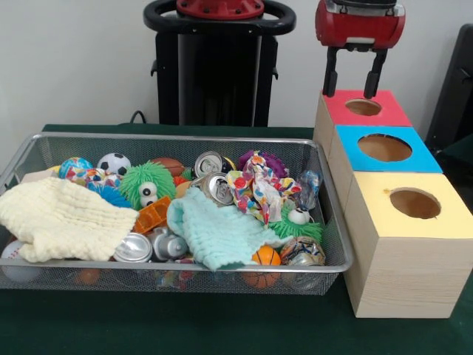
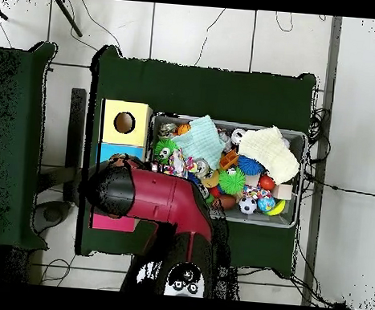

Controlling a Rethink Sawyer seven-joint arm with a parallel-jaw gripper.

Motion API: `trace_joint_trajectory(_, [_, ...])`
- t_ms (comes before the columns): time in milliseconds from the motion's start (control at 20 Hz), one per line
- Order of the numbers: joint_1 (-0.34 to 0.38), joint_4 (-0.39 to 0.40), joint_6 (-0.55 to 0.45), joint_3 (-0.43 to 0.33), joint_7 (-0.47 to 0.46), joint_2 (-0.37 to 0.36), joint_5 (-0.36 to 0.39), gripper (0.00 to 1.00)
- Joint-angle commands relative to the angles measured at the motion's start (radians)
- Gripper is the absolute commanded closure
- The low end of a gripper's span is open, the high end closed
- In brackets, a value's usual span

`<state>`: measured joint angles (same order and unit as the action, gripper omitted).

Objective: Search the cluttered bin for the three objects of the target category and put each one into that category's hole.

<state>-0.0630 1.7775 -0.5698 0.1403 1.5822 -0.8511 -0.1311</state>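
The wire mesh bin (image 1: 177,137) sits on the green table, full of toys and cloths; it also shows in the overhead view (image 2: 292,221). Two silvery cans show their pull-tab tops near the bin's middle: one at the back (image 1: 210,163), one just in front of it (image 1: 219,188). Another can (image 1: 134,249) lies at the front, beside a silvery can-like thing (image 1: 170,244). My gripper (image 1: 352,93) hangs open and empty just above the red box's hole (image 1: 363,107). In the overhead view my arm (image 2: 151,195) hides the gripper.
Three wooden boxes with holes stand in a row right of the bin: red (image 1: 384,115), blue (image 1: 417,155) and yellow (image 1: 443,218). In the bin lie a cream cloth (image 1: 63,218), a teal cloth (image 1: 211,229), a green fuzzy toy (image 1: 148,183) and small balls (image 1: 113,163).
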Motion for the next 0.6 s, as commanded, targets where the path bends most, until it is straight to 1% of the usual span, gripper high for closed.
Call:
trace_joint_trajectory(50, [-0.015,0.056,0.043,-0.074,0.167,0.001,-0.008,0.00])
trace_joint_trajectory(600, [-0.068,0.053,0.057,-0.056,0.197,0.014,-0.011,0.00])
